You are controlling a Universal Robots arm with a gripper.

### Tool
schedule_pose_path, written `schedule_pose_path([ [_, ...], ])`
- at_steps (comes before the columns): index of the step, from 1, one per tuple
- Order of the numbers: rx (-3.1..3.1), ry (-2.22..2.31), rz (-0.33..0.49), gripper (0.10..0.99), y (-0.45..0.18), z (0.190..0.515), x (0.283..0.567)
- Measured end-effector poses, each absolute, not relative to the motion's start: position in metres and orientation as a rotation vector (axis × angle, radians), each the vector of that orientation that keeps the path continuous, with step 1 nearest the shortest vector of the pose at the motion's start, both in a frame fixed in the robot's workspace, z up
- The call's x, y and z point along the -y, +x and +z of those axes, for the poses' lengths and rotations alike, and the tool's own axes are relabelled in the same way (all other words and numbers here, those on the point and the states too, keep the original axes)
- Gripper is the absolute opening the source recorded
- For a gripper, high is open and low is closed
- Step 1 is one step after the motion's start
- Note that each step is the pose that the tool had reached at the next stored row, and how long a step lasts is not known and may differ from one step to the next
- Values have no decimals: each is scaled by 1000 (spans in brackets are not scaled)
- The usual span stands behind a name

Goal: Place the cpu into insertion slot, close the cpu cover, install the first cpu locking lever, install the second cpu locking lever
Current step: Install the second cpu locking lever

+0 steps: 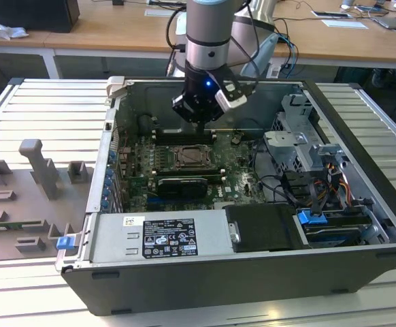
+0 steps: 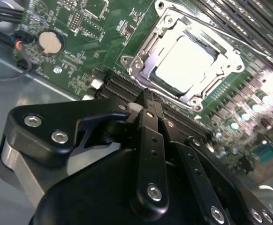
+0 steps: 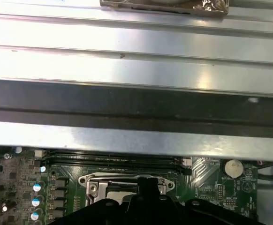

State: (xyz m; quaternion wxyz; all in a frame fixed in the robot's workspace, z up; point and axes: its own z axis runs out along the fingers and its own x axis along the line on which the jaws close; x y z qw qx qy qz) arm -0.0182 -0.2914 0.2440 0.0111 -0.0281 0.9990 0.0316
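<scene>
Second wrist view first: we see the cpu [image 2: 189,61], its pale metal top glaring under the light, lying flat inside the insertion slot [image 2: 148,44] in the upper right of the frame. The cpu cover [image 2: 230,58] lies down around it, its silvery frame ringing the chip through the square window. Green circuit board [image 2: 80,28] spreads to the upper left, where a round coin battery [image 2: 49,41] sits beside a bundle of dark cables [image 2: 5,14].

Below the slot we see the gripper [image 2: 146,101], its black fingers [image 2: 150,140] drawn together into a narrow line with nothing between them, their tips just short of the socket's near edge.

From the exterior view, we see the gripper [image 1: 199,122] hanging over the back part of the open computer case [image 1: 184,286], above and a little behind the insertion slot [image 1: 192,157] at the centre of the frame. Long black memory slots [image 1: 181,134] run beside the socket. On the exterior view's left, grey moulded fixtures [image 1: 38,170] rest on the ribbed metal table [image 1: 41,102].
</scene>
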Motion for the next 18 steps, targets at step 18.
schedule_pose_path([
  [18,-3117,-88,99,106,-18,250,310],
])
